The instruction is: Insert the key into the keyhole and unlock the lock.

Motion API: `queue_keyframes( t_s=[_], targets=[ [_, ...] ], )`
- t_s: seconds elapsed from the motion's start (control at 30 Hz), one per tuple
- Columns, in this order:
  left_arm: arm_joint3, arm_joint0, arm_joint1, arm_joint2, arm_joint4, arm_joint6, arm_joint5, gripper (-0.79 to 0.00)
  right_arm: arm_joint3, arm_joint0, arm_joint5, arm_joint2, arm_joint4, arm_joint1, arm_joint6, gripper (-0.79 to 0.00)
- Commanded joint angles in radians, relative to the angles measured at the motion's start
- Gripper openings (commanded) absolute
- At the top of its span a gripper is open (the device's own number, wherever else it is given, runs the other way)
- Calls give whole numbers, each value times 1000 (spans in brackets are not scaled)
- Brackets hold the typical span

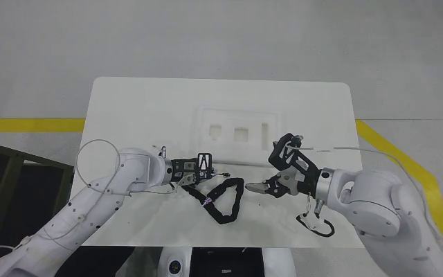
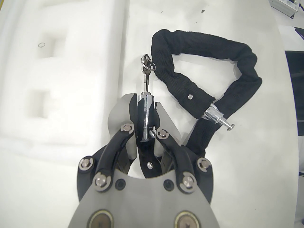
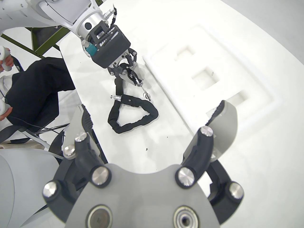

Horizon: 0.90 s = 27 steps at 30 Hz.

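My left gripper [image 2: 144, 98] is shut on the chrome lock cylinder [image 2: 145, 110]. A key [image 2: 145, 69] with a small ring sticks out of the cylinder's end, its blade in the keyhole. The black sleeved chain [image 2: 213, 48] curls on the table beside it. The chain's chrome pin end [image 2: 222, 119] lies free, apart from the cylinder. In the top view the left gripper [image 1: 190, 179] is left of centre, with the chain [image 1: 225, 201] just right of it. My right gripper [image 1: 259, 187] hovers open and empty beyond the chain, facing the left one. From the right wrist I see key [image 3: 146, 94] and chain [image 3: 133, 119].
A white foam tray [image 1: 208, 114] with three rectangular pockets lies behind the chain, close to the key tip. A small grey box [image 2: 282, 1] with a cable sits off the table's edge. The table's front edge runs near both arms.
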Motion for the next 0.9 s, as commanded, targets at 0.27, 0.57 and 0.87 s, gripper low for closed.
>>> queue_keyframes(
  t_s=[0.27,0.57,0.87],
  targets=[
    [19,8,-8,-17,-42,33,-16,0,13,-18,-26,25,-17,4,-18,0],
    [19,36,12,-136,-29,232,-30,0,47,-31,-88,80,-72,10,-89,0],
    [138,13,19,-239,-17,466,-70,0,109,-20,-156,152,-135,16,-176,0]
  ],
)
